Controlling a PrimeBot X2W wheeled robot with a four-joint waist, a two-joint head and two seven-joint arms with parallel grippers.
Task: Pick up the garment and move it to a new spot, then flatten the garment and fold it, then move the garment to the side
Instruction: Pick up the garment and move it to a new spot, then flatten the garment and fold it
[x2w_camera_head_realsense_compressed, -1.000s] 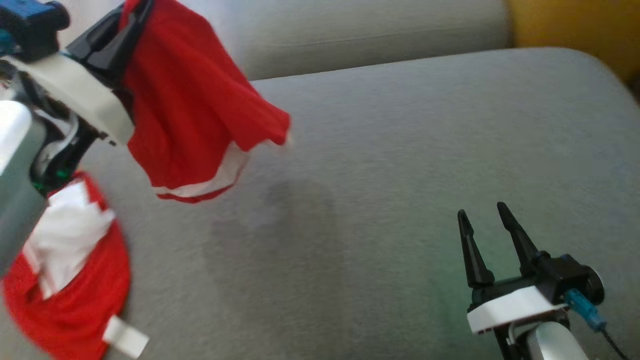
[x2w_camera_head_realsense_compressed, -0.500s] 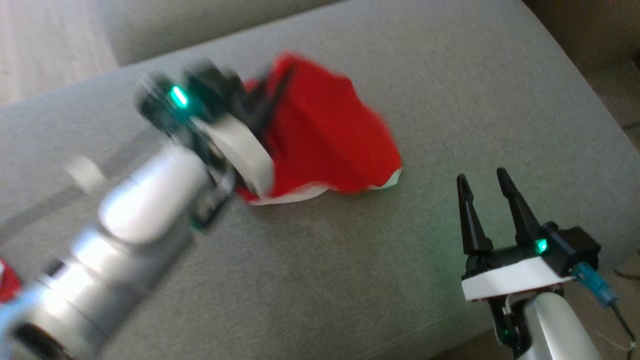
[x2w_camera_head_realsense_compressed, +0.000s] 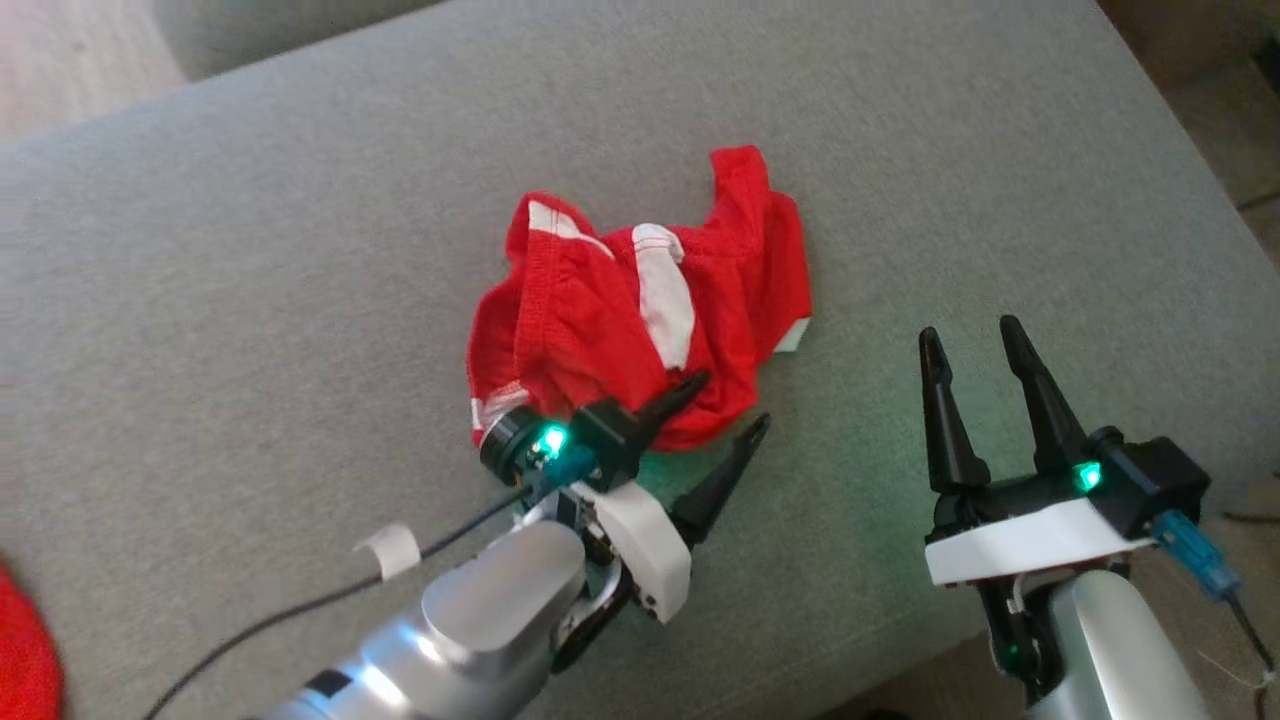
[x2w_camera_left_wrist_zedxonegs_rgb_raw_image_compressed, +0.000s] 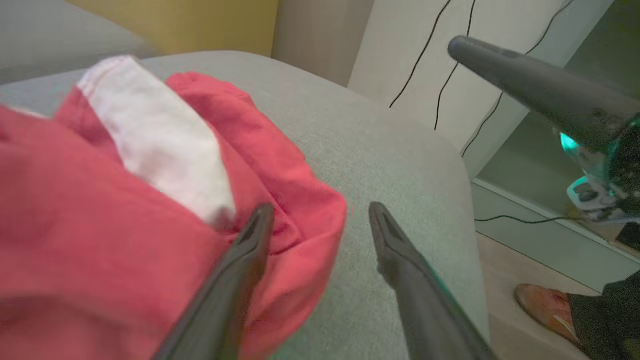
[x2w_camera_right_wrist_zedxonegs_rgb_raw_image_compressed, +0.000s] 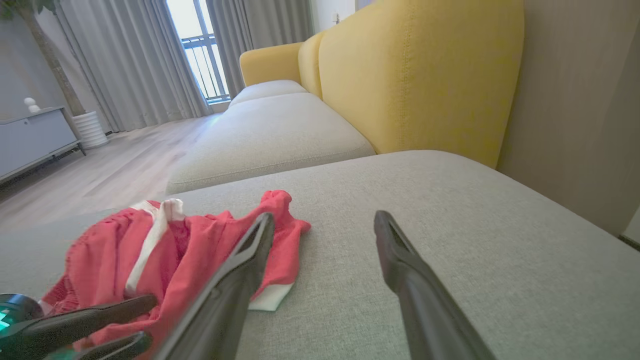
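- Head view showed the red garment (x2w_camera_head_realsense_compressed: 640, 320) lying crumpled in a heap on the grey sofa cushion (x2w_camera_head_realsense_compressed: 300, 250), near the middle of the picture.
- Left gripper (x2w_camera_head_realsense_compressed: 731, 399) was at the 6 o'clock edge of the heap, its fingers spread apart and holding nothing; one finger lay against the cloth, the other over bare cushion.
- Right gripper (x2w_camera_head_realsense_compressed: 969, 329) waited at about 4 o'clock from the garment, apart from it, fingers also wide and empty.
- I judged that the move to a new spot looked finished and the flattening was the step in hand.
- Next move probably called for both grippers to take opposite edges and pull the cloth out flat.
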